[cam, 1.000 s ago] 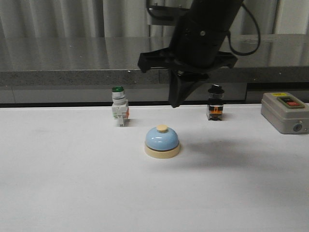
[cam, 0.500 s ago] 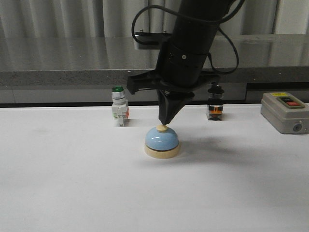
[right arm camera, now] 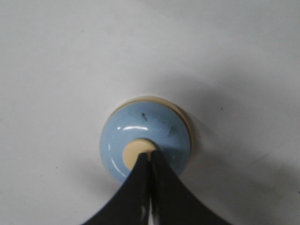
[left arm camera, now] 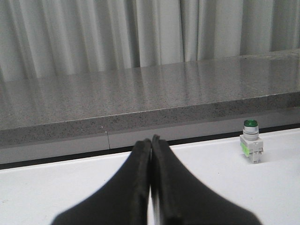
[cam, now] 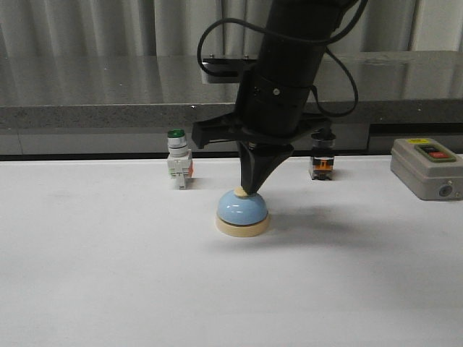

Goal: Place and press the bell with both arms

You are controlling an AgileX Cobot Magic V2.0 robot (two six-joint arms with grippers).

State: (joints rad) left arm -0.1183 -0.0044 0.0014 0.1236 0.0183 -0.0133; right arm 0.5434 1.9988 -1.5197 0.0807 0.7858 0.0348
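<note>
The light-blue dome bell point(cam: 242, 210) with its cream base stands upright at the middle of the white table. The right arm point(cam: 286, 79) slants down over it from the upper right. My right gripper point(cam: 249, 191) is shut, and its joined tips rest on the cream button. From the right wrist camera the bell point(right arm camera: 140, 133) fills the centre, with the right gripper point(right arm camera: 149, 154) tips on the button's edge. My left gripper point(left arm camera: 151, 139) is shut with nothing between its fingers; it points over bare table toward the back ledge and does not show in the front view.
A green-capped white pushbutton switch point(cam: 178, 168) stands behind the bell to the left and shows again as the switch point(left arm camera: 251, 146) in the left wrist view. A black-capped switch point(cam: 322, 163) stands behind to the right. A grey box with a red button point(cam: 428, 168) sits far right.
The right arm came down from above the bell until its shut tips reached the button, then pushed down slightly further. The bell itself has stayed in place.
</note>
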